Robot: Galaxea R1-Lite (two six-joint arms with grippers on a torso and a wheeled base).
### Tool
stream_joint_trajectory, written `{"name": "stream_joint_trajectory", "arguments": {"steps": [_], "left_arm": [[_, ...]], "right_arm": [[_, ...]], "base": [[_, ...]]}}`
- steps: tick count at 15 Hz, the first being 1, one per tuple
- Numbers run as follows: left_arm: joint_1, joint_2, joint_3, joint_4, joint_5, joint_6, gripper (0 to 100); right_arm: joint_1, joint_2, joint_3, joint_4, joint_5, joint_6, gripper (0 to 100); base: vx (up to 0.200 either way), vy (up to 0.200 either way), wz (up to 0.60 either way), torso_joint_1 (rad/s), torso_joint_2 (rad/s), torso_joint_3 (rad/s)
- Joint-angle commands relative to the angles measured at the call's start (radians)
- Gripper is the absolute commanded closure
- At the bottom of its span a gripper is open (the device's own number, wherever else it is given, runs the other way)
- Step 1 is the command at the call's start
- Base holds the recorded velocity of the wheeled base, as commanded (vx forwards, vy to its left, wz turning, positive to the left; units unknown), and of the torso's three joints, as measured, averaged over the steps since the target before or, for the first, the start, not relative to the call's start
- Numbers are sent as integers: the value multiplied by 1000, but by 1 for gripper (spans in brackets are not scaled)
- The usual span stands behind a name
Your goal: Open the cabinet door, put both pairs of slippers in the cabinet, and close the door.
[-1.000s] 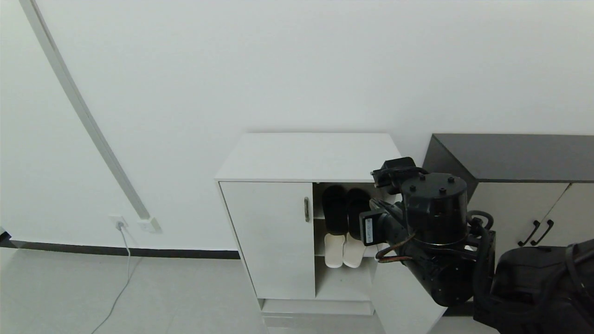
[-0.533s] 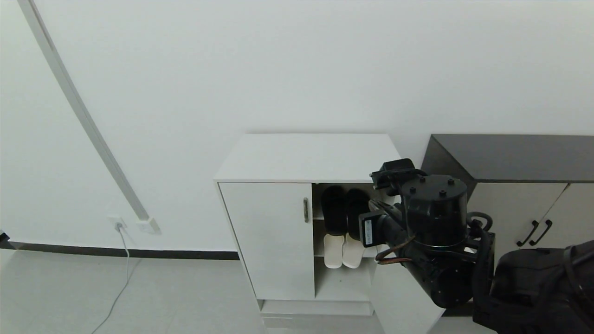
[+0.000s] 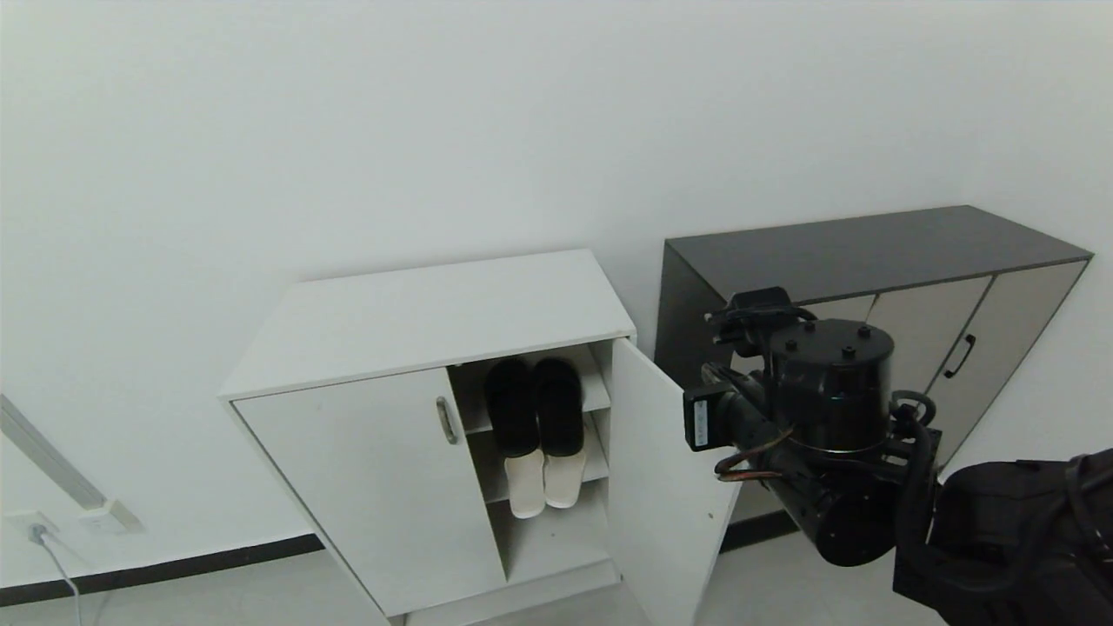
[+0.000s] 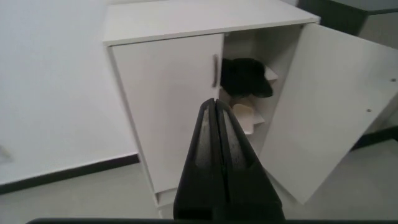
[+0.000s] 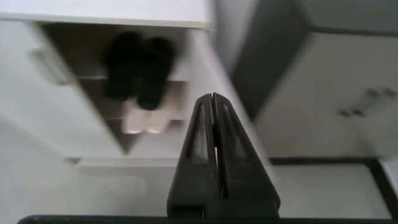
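The white cabinet (image 3: 435, 317) stands against the wall. Its left door (image 3: 374, 487) is shut and its right door (image 3: 661, 469) is swung wide open. Inside, a black pair of slippers (image 3: 535, 404) lies on the upper shelf, and a white pair of slippers (image 3: 543, 478) on the shelf below. My right arm's wrist (image 3: 826, 391) hangs just right of the open door's outer edge. My right gripper (image 5: 214, 102) is shut and empty, pointing at the black slippers (image 5: 137, 68). My left gripper (image 4: 216, 109) is also shut and empty, a little way back from the cabinet front (image 4: 174, 99).
A dark-topped cabinet (image 3: 869, 248) with pale doors stands right beside the white one, behind the open door. Low on the wall at far left is a socket with a cable (image 3: 35, 526). Grey floor (image 3: 765, 600) lies in front of both cabinets.
The whole head picture has shifted, so the camera has moved: the cabinet now sits further left and is seen at an angle. Both pairs of slippers stay on their shelves.
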Motion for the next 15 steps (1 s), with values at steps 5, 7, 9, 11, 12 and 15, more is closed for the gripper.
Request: {"name": "stream_joint_trajectory", "arguments": {"steps": [5, 7, 9, 11, 12, 15], "left_arm": [[0, 1, 0, 0, -1, 1, 100], [0, 1, 0, 0, 1, -2, 100], [0, 1, 0, 0, 1, -4, 100], [0, 1, 0, 0, 2, -5, 100], [0, 1, 0, 0, 8, -5, 100], [0, 1, 0, 0, 13, -7, 100]], "right_arm": [[-4, 5, 8, -16, 3, -4, 100], [-4, 5, 10, -16, 3, -7, 100], [-15, 5, 10, -16, 0, -31, 100], [-29, -7, 13, -27, -2, -36, 100], [-44, -14, 13, -33, 0, -45, 100], [-93, -9, -7, -31, 9, -43, 100]], "base": [[0, 0, 0, 0, 0, 0], [-200, 0, 0, 7, 0, 0], [-200, 0, 0, 10, 2, -5], [0, 0, 0, 0, 0, 0], [0, 0, 0, 0, 0, 0], [0, 0, 0, 0, 0, 0]]}}
